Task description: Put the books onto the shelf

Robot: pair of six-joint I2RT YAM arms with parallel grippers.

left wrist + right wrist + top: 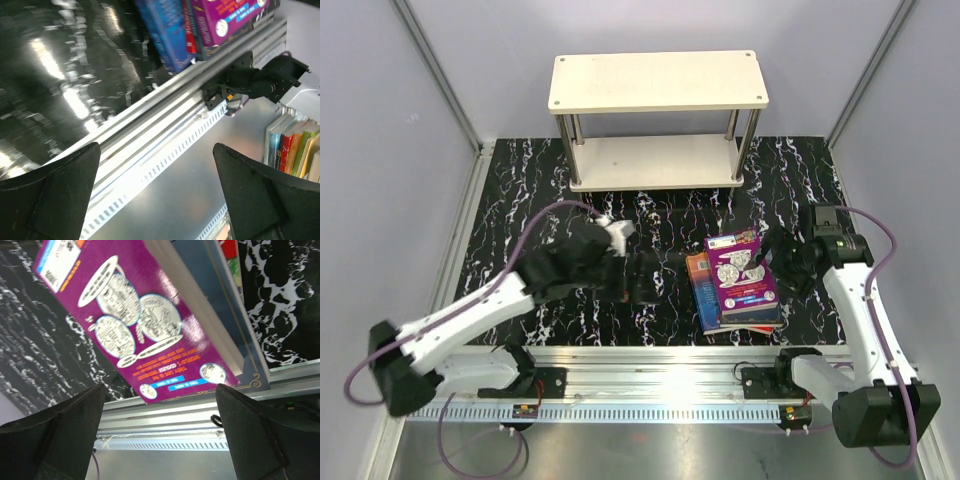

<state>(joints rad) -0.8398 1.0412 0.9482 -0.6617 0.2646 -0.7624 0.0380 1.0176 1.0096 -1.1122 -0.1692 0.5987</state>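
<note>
The shelf (657,120) stands at the top centre of the overhead view, at the back of the black marbled table (520,200). The books (740,290) lie in a flat stack right of centre, close to the metal rail (650,360) along the near edge. The purple book (744,272) is on top, skewed over a blue book (162,30) and a red book (189,30).

The left gripper (655,282) is raised just left of the stack, with its fingers spread wide and nothing between them. The right gripper (782,262) is just beside the stack's right edge — also spread wide and empty. In its wrist view the purple cover fills the upper part of the frame, above the two dark fingers.
</note>
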